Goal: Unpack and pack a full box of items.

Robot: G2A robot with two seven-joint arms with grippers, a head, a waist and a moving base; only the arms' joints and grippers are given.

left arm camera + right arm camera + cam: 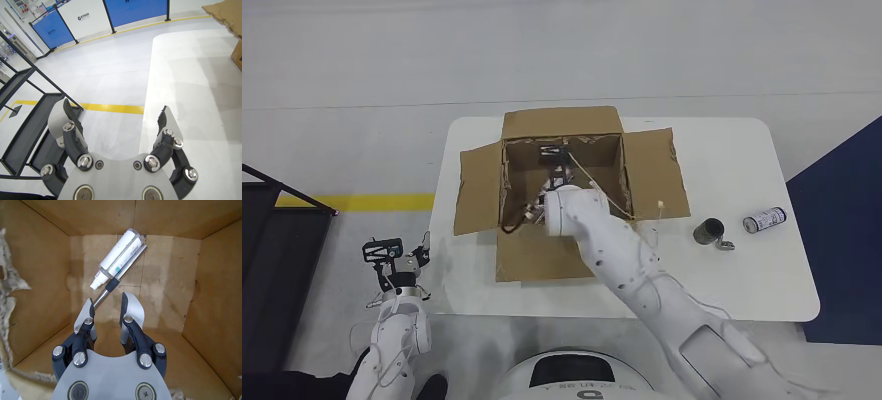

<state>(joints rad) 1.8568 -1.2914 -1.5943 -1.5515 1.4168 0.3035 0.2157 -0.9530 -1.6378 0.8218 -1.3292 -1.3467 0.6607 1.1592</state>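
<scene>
An open cardboard box (562, 122) stands on the white table (742, 160) with its flaps spread. On its floor a white pump bottle (118, 256) lies against a metal rod with a black band (128, 263). My right gripper (108, 304) is down inside the box, open, with the rod's near end by one fingertip (92, 309); nothing is clamped. My left gripper (115, 111) is open with nothing in it, hanging over the floor off the table's left edge (397, 250).
A dark short cylinder (708, 231) and a small white and blue can (764, 220) lie on the table to the right of the box. A black metal rack (24, 121) stands on the floor left of the table. The box's walls surround the right gripper closely.
</scene>
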